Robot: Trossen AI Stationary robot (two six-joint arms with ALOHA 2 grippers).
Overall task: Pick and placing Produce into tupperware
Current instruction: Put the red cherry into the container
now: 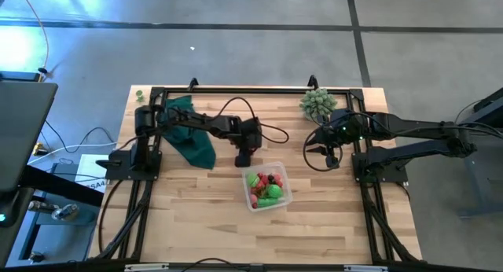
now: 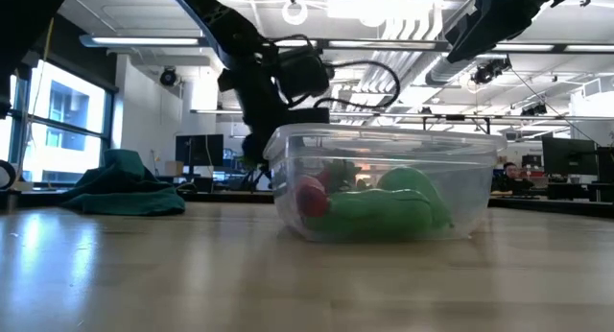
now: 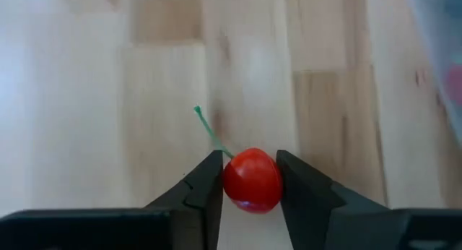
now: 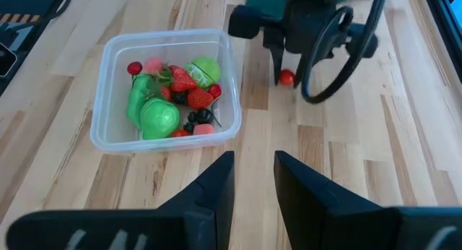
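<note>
A small red cherry (image 3: 253, 181) with a thin green stem sits between the fingers of my left gripper (image 3: 249, 163), just off the far-left corner of the tupperware (image 1: 267, 187). My left gripper (image 1: 244, 156) is shut on it. The clear tupperware (image 4: 166, 87) rests on the table and holds several produce pieces: bright green ones (image 4: 153, 113), red strawberries and dark berries. My right gripper (image 4: 254, 167) is open, hovers right of the tupperware (image 2: 384, 193) and touches nothing. My left gripper pinches the red cherry's round body (image 3: 253, 185) between its two fingertips, one finger on each side. The fingers come from above, pointing down (image 4: 283, 66). The green stem (image 3: 209, 131) sticks out free beyond the fingers. Whether the cherry still touches the table I cannot tell.
A dark green cloth (image 1: 192, 138) lies under the left arm at the table's far left. A pale green spiky ball plant (image 1: 317, 104) stands at the far edge near the right arm. Bare wood lies in front of the tupperware.
</note>
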